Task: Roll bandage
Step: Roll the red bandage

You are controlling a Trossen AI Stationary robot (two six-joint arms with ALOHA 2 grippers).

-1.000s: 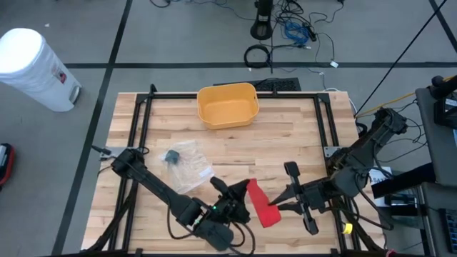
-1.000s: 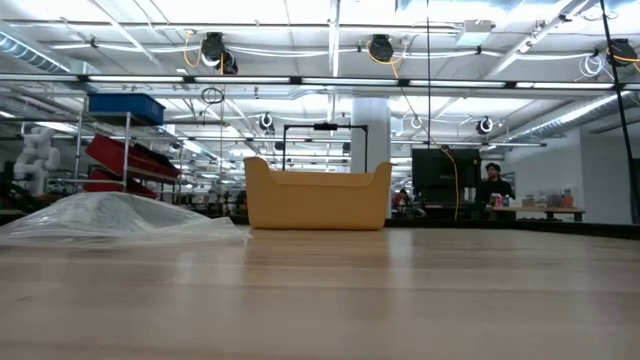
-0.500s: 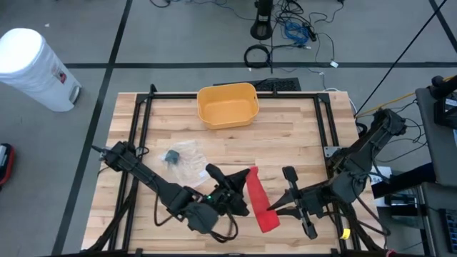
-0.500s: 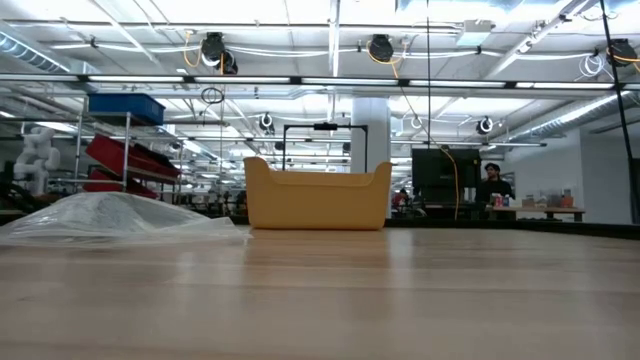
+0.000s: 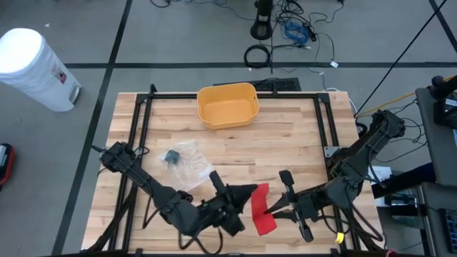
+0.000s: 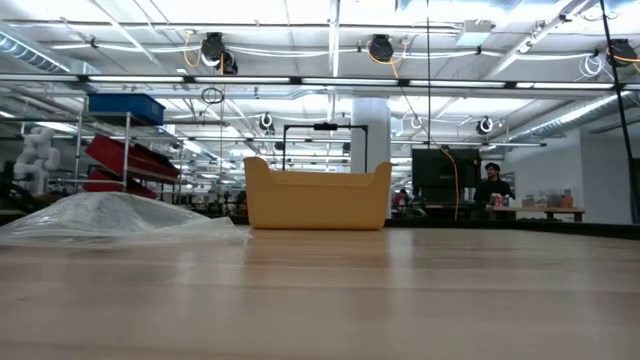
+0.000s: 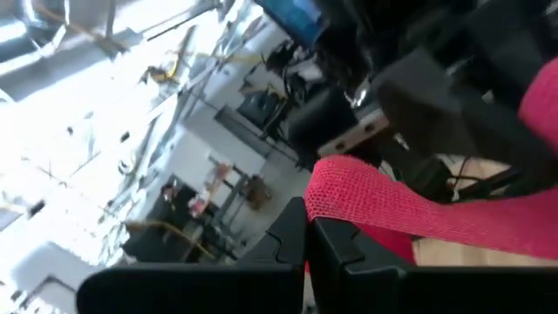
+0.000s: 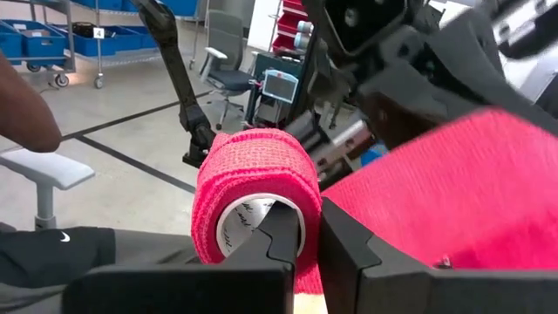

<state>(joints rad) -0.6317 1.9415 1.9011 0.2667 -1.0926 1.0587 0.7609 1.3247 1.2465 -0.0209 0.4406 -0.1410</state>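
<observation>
A red bandage (image 5: pixel 261 210) hangs above the table's near edge between my two grippers, both of which are shut on it. Its rolled part (image 8: pixel 253 196) is at my right gripper (image 5: pixel 271 211) (image 8: pixel 307 228). From there a loose strip (image 8: pixel 453 187) runs to my left gripper (image 5: pixel 250 195) (image 7: pixel 307 228). Both arms are lifted well off the wood. Neither gripper nor the bandage shows in the low view. My left gripper pinches the strip's free end (image 7: pixel 324 194) between its two fingers, coming about level from the table's left. The strip (image 7: pixel 453 218) runs away from the fingers toward the other arm, clear of the table. My right gripper has the roll's wall (image 8: pixel 305 205) between its fingers. One finger (image 8: pixel 281 228) sits in the hollow core and the other outside. It comes level from the table's right. The roll is lifted clear, its open side toward the wrist camera.
A yellow bin (image 5: pixel 227 105) (image 6: pixel 317 197) stands at the table's far middle. A crumpled clear plastic bag (image 5: pixel 184 164) (image 6: pixel 110 215) with a dark piece lies left of centre. Black rails (image 5: pixel 139 143) frame the table. A white barrel (image 5: pixel 36 68) stands on the floor beyond the far left.
My left gripper has risen and tipped up toward level, rolling at the wrist, with the strip's end still in its fingers. The strip's far end has swung toward the table's right, so the strip stands steeper and shorter in the high view. My right gripper has barely moved.
</observation>
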